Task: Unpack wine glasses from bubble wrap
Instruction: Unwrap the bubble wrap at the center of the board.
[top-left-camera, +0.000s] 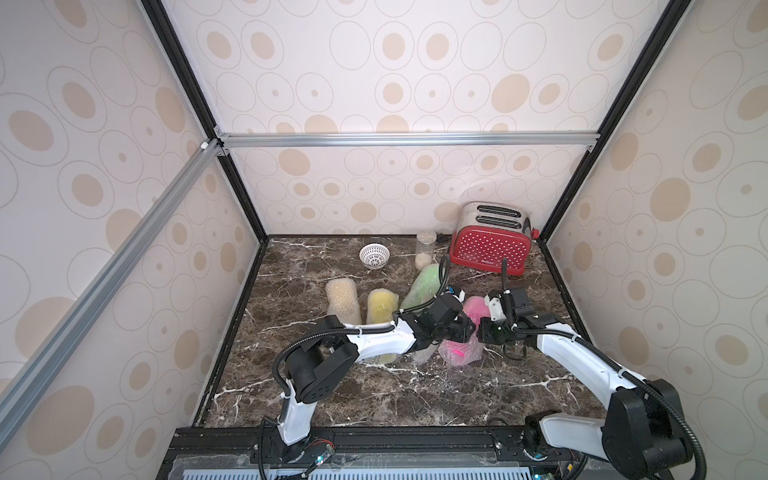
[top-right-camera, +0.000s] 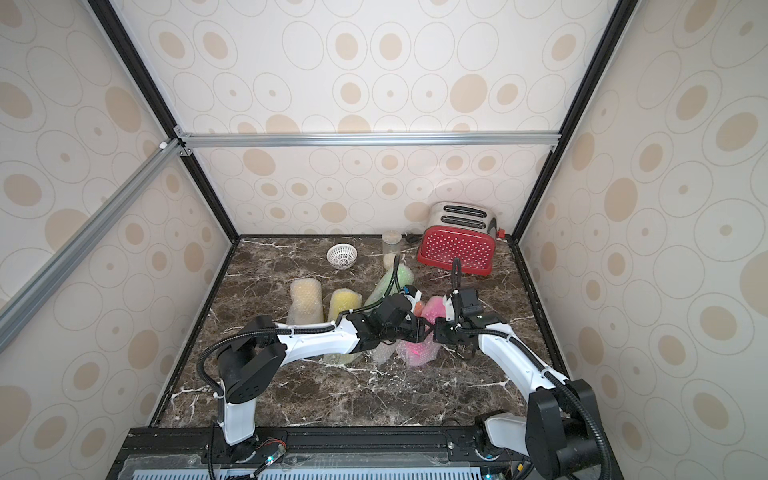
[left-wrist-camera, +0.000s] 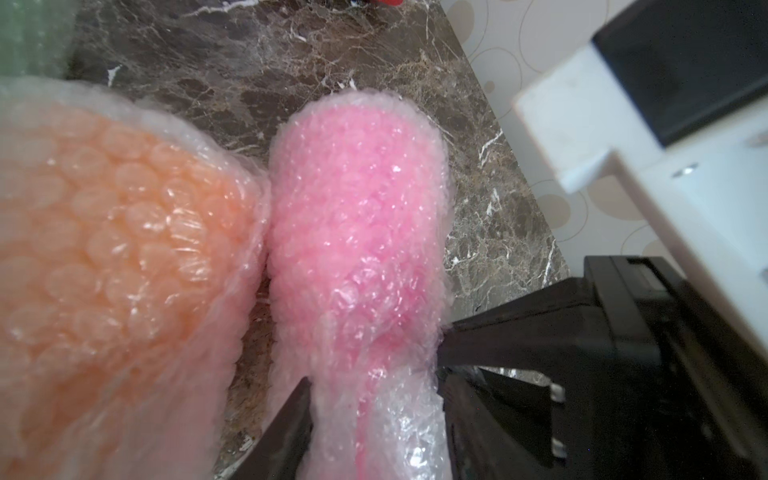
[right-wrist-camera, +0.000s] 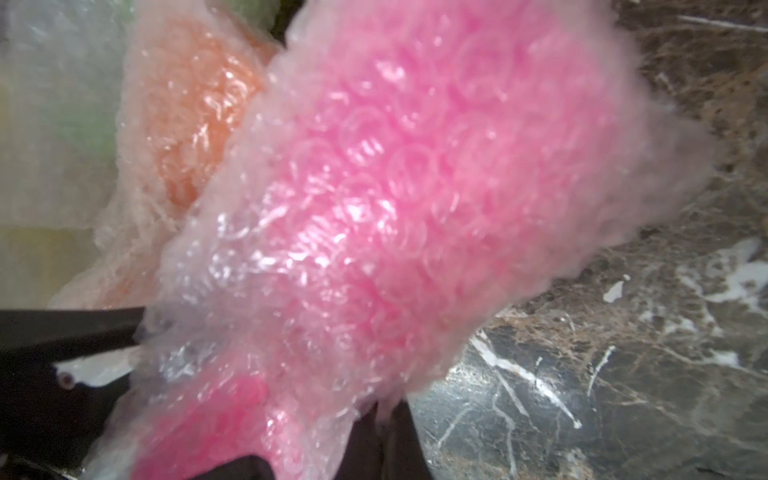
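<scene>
Containers first: the clear jar (top-left-camera: 424, 248) at the back of the marble table (top-left-camera: 374, 395) stands upright with a pale layer in its bottom; what that layer is cannot be made out. Near it the white lattice bowl (top-left-camera: 374, 254) sits mouth up, and the red toaster (top-left-camera: 490, 245) shows two slots on top.

The pink goblet (left-wrist-camera: 357, 216) is right of the table's middle, where both arms meet, sheathed in bubble wrap (right-wrist-camera: 232, 257). The right gripper (left-wrist-camera: 446, 347) is pinched tight on that wrap at the tube's narrow end. The left gripper (top-left-camera: 466, 330) has its jaws apart on either side of the same narrow end; whether they press it cannot be told.

Both grippers cover the tube's middle in both top views, and the left arm covers the middle of the yellow bundle (top-left-camera: 381, 307) and the near end of the green bundle (top-left-camera: 424, 286). The orange bundle (left-wrist-camera: 116, 232), touching the pink one, is only a sliver from above. The amber bundle (top-left-camera: 342, 301) lies in plain sight except for its near end, which the left arm covers.

The pink tube's long axis runs near to far, with the wide cup end toward the back wall and the stem end toward the robot. Whether it is lifted or resting is unclear.
</scene>
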